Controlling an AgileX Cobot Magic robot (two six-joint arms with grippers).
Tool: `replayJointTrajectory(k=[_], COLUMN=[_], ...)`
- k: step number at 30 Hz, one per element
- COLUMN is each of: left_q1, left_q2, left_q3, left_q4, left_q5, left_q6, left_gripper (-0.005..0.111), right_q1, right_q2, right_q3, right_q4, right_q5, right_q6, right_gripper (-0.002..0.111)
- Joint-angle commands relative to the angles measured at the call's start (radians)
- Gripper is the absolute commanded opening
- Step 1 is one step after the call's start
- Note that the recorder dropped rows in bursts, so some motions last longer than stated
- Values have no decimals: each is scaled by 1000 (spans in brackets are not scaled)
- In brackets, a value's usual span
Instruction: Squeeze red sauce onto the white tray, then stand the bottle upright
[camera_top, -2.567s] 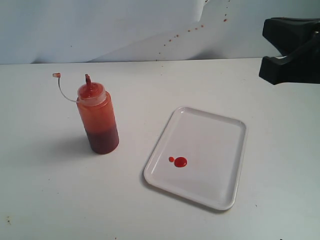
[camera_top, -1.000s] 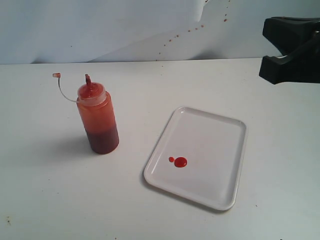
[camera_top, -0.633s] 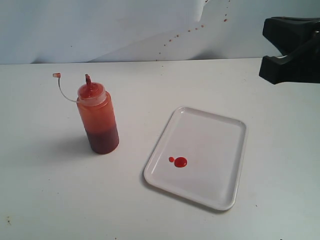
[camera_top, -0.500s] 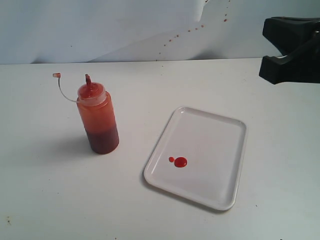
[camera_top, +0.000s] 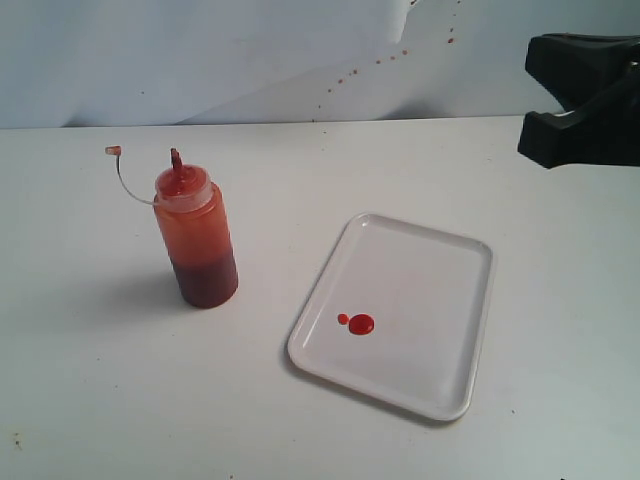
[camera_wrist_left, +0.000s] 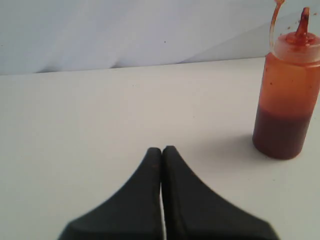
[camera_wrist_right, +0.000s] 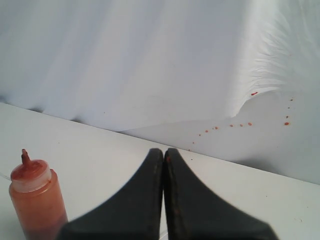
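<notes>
The bottle (camera_top: 196, 235) stands upright on the table's left side, its small cap (camera_top: 113, 151) hanging off on a thin tether; dark red sauce fills its lower part. It also shows in the left wrist view as the bottle (camera_wrist_left: 286, 102) and in the right wrist view as the bottle (camera_wrist_right: 36, 204). The white tray (camera_top: 420, 290) lies to its right, carrying two small blobs of red sauce (camera_top: 358, 323). My left gripper (camera_wrist_left: 162, 149) is shut and empty, well apart from the bottle. My right gripper (camera_wrist_right: 164, 151) is shut and empty too; its black body (camera_top: 580, 98) sits at the far right.
A white backdrop (camera_top: 200, 60) with small red splatter marks (camera_top: 385, 58) rises behind the table. The white tabletop (camera_top: 120, 400) runs bare around the bottle and the tray.
</notes>
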Motion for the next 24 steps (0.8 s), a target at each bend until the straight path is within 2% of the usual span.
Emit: replayJointTrajectory(k=[1, 24], left_q1=[0, 0], left_q2=[-4, -4], left_q3=[5, 5], left_q4=[24, -29], left_q5=[22, 11], left_q6=[0, -82], left_gripper=[0, 0], right_q1=[-8, -8], right_q2=[-1, -1], right_q3=[7, 7], right_q4=[3, 3], right_q5=[-14, -14], right_q6=[-1, -3], right_gripper=[0, 0])
